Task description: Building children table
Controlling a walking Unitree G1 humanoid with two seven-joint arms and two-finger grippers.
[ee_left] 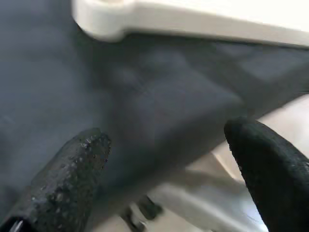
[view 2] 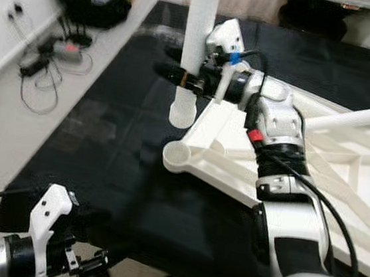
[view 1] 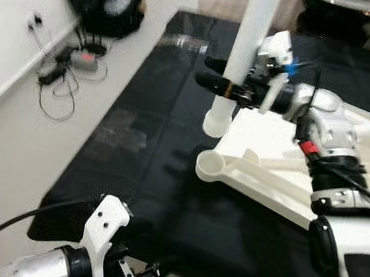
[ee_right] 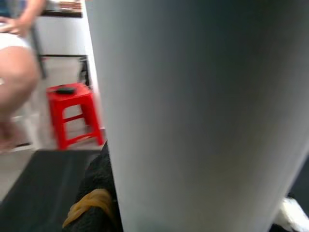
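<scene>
A robot knelt or stood over a black cloth [view 1: 144, 140] spread on a table, where a white children's table top [view 2: 342, 170] lay upside down, ribs and corner sockets facing up. The right gripper [view 1: 221, 86] was closed around a white table leg [view 1: 249, 45], held upright and lifted clear of the frame. The leg's lower end hung just above and slightly beyond the round corner socket [view 1: 212, 165], apparently so it could be lowered straight in. In the right wrist view the leg [ee_right: 203, 111] loomed close, with a red stool [ee_right: 72, 113] and part of a person [ee_right: 17, 72] behind. The left gripper [ee_left: 169, 164] hovered low at the cloth's near edge, fingers spread wide and holding nothing, seemingly kept out of the way. Cables and a power strip [view 1: 80, 60] lay by the wall.
</scene>
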